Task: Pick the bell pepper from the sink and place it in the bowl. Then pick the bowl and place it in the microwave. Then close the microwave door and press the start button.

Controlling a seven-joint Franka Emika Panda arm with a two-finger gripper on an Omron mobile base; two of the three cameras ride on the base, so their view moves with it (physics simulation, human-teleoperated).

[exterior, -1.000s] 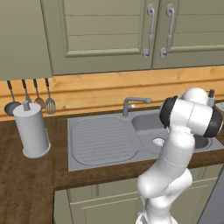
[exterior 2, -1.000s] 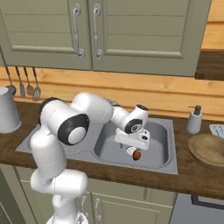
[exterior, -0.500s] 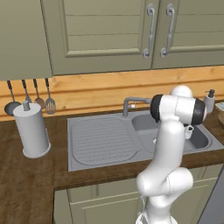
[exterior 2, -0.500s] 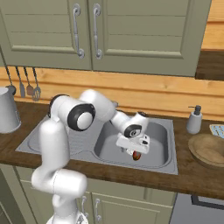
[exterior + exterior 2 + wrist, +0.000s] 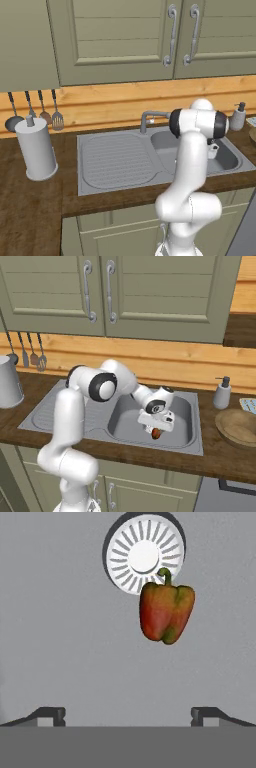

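The jaws stand wide open and hold nothing, their two dark tips well apart and pointing down into the basin of the sink. The bell pepper lies on the basin floor ahead of the jaws and a little toward the right-hand tip, apart from both tips. Its green stem reaches the rim of the white round drain, which sits just beyond it. In the right base view the bell pepper shows directly under the hand. The bowl rests on the bench well off to the side of the jaws, past the sink's edge, with nothing visible inside it. A soap dispenser stands behind the bowl.
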